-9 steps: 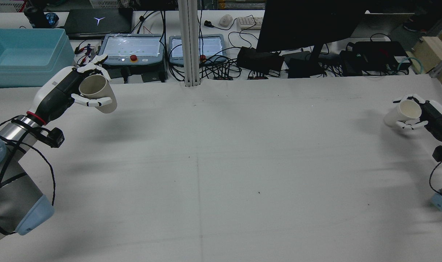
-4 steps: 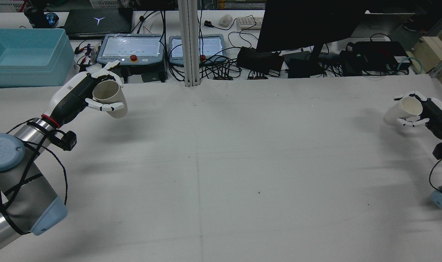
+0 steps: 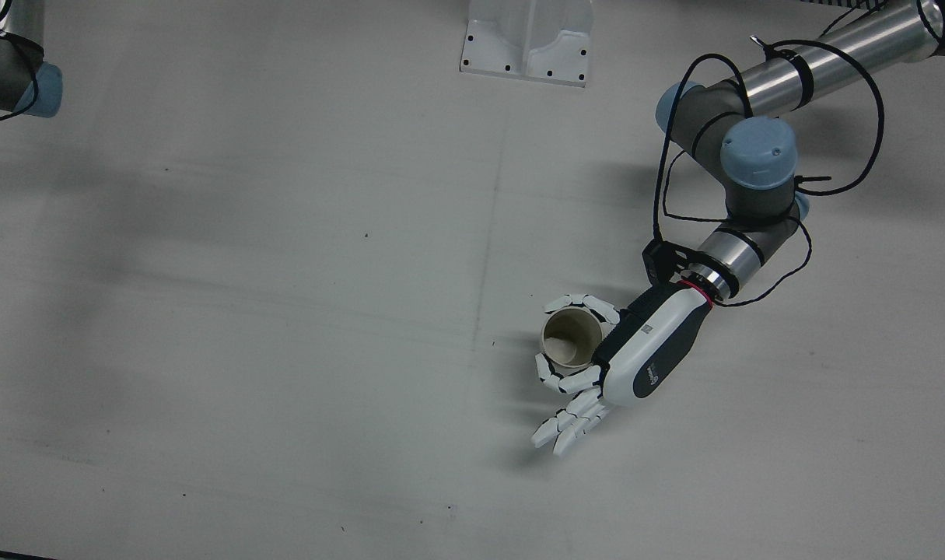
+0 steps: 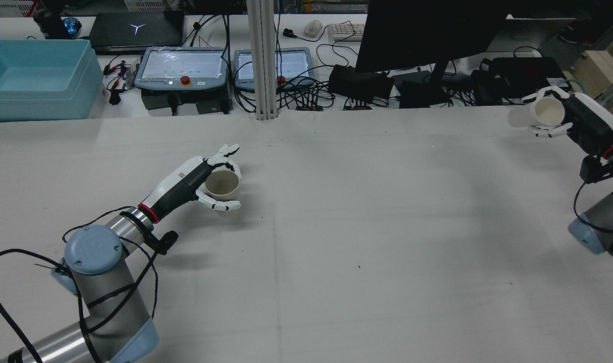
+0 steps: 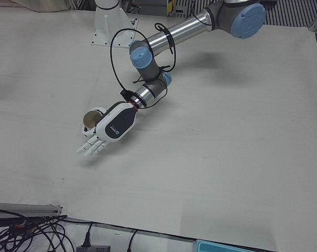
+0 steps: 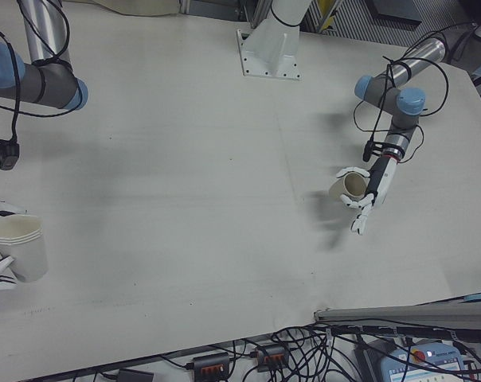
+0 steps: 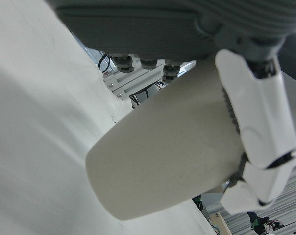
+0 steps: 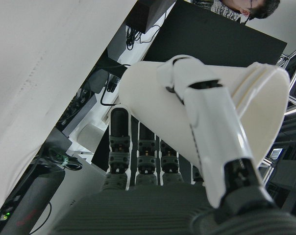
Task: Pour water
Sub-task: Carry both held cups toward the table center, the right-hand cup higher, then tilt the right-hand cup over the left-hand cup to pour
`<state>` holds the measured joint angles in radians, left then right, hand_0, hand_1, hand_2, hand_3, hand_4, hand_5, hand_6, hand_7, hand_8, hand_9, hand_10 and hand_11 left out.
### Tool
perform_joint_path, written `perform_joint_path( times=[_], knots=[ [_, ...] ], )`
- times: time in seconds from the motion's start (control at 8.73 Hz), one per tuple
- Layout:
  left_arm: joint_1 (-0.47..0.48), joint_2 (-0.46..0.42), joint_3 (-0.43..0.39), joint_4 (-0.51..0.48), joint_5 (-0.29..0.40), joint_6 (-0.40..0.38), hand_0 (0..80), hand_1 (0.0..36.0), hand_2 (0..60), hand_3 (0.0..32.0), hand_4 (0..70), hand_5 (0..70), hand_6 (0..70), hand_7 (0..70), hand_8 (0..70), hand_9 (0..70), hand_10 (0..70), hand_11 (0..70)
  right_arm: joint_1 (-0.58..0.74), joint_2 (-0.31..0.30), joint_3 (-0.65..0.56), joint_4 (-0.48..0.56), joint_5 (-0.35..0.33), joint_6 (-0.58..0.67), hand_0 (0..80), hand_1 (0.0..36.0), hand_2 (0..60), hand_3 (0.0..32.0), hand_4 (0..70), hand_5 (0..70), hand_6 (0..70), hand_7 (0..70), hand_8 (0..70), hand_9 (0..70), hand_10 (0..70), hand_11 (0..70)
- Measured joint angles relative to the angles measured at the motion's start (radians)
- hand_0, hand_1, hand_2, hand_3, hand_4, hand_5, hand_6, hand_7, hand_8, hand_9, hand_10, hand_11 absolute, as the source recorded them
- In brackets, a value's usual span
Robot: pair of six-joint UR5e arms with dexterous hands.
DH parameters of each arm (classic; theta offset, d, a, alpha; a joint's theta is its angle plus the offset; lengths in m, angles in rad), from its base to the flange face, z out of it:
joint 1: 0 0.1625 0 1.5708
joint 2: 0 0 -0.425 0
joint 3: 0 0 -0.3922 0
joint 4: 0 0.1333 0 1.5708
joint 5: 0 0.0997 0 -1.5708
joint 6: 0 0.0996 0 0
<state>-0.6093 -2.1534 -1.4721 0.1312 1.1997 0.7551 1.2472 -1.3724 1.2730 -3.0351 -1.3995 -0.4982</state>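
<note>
Left hand (image 4: 192, 184), now mid-table, clasping tan cup (image 4: 222, 184); right hand (image 4: 573, 118) gripping white cup (image 4: 541, 113).

Clutter lines the table's far edge.
A blue bin (image 4: 34, 75) sits far left, two pendants (image 4: 182, 68) beside a post (image 4: 263, 60), a dark monitor (image 4: 427, 30) over tangled cables (image 4: 311, 91).

Cups (image 4: 223, 185) beige – robot hand (image 4: 195, 184) white-black, table (image 4: 367, 212) grey-white.
</note>
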Motion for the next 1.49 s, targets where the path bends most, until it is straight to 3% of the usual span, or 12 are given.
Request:
perform_joint_path(
  times=[0.34,0.57,1.03,1.49],
  knots=[
    [0.039,-0.068,0.059,0.027,0.000,0.005,47.1,35.0,60.0,0.0,33.8,49.2,7.8,7.1,1.6,1.6,2.3,5.3,-0.056,0.033,0.202,-0.217,0.017,-0.056,80.0,36.0,42.5,0.0,5.1,70.0,21.1,33.9,20.3,30.0,27.5,44.4],
    [0.045,-0.113,0.071,0.068,0.002,0.018,47.1,35.3,60.0,0.0,33.6,49.9,8.0,7.0,1.6,1.4,2.3,5.2,-0.142,0.081,0.327,-0.371,0.090,-0.071,80.0,36.0,44.8,0.0,5.9,70.0,21.7,34.8,20.5,30.3,27.3,44.2],
    [0.041,-0.227,0.073,0.174,0.005,0.053,47.5,36.0,60.0,0.0,33.9,51.2,8.6,7.4,1.6,1.4,2.4,5.5,-0.266,0.162,0.493,-0.566,0.203,-0.102,80.0,36.0,48.7,0.0,6.9,70.0,23.0,37.3,21.0,30.9,26.5,43.5],
    [0.044,-0.300,0.128,0.193,0.006,0.110,47.4,36.0,60.0,0.0,33.6,51.0,8.9,7.5,1.8,1.6,2.4,5.6,-0.399,0.271,0.613,-0.711,0.342,-0.249,80.0,36.0,55.4,0.0,8.6,70.0,24.0,40.1,21.1,31.3,26.1,43.1]
  ],
)
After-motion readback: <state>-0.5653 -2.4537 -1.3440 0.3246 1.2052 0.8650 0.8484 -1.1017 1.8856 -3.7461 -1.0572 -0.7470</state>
